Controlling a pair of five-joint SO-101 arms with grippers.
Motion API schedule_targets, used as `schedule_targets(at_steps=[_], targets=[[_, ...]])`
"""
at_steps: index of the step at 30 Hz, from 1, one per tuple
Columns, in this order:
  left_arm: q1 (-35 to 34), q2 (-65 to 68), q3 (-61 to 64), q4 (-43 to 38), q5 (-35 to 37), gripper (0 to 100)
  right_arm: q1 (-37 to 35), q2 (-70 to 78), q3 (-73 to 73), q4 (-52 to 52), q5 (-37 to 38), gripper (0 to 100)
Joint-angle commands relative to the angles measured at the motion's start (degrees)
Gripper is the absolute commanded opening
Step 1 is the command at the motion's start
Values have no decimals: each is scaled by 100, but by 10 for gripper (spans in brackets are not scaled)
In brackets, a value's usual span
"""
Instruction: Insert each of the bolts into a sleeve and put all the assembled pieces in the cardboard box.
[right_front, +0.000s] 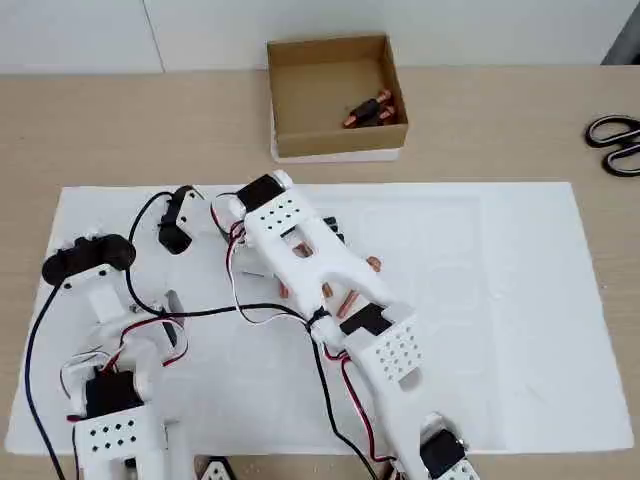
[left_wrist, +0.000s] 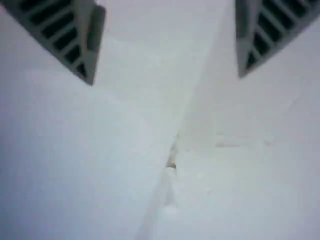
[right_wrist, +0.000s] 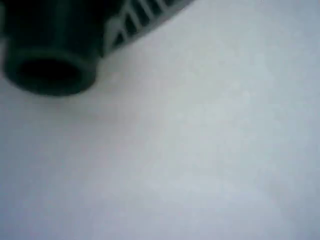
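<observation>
**Two pieces boxed, loose bolts on the mat**

The cardboard box (right_front: 340, 142) stands on the table (right_front: 130, 130), and everything else here is placed from it. Inside the box, two assembled pieces (right_front: 368, 110) lie side by side. They are black sleeves with copper bolts in them, in the corner of the box nearest the scissors (right_front: 615, 143). The scissors rest on the table, well apart from the box.

Just in front of the box, with a strip of bare table between, lies a white mat (right_front: 500, 300). A few loose bolts (right_front: 345, 303) are scattered on the mat, well in front of the box and near one another. Some of them lie partly under an arm (right_front: 330, 255) stretched across the mat towards the box. A second arm (right_front: 105, 300) stands farther from the box, on the side away from the scissors.

The left pincer (left_wrist: 166, 76) hangs over the mat with its two ribbed fingers (left_wrist: 75, 45) wide apart and nothing between them. Below it is a crease (left_wrist: 172, 150) in the white surface.

The right wrist view shows a black sleeve (right_wrist: 50, 65) close up, over the white mat, with its open end facing the camera. It sits just beside the ribbed body of the right pincer (right_wrist: 100, 40). Whether that pincer is clamped on the sleeve or merely next to it cannot be told. This close view also does not show how far the sleeve lies from the box.
</observation>
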Motion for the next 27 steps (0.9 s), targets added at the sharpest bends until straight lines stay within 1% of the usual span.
schedule_targets(at_steps=[1,4,7,12,22,25,27], targets=[[-9,-88,-22,-141,-9,177,145,57,-53,-171,-141,42],[-9,-88,-22,-141,0,177,242,40,-185,-127,-202,41],[-9,-88,-22,-141,0,177,338,48,-765,233,-484,2],[-9,-88,-22,-141,0,177,418,57,-1820,716,-835,3],[-9,-88,-22,-141,-9,177,444,57,-3341,1552,-1284,3],[-9,-88,-22,-132,-9,177,576,57,-3868,1710,-1635,3],[-18,-88,-22,-123,-18,177,796,57,-4202,1807,-2057,2]])
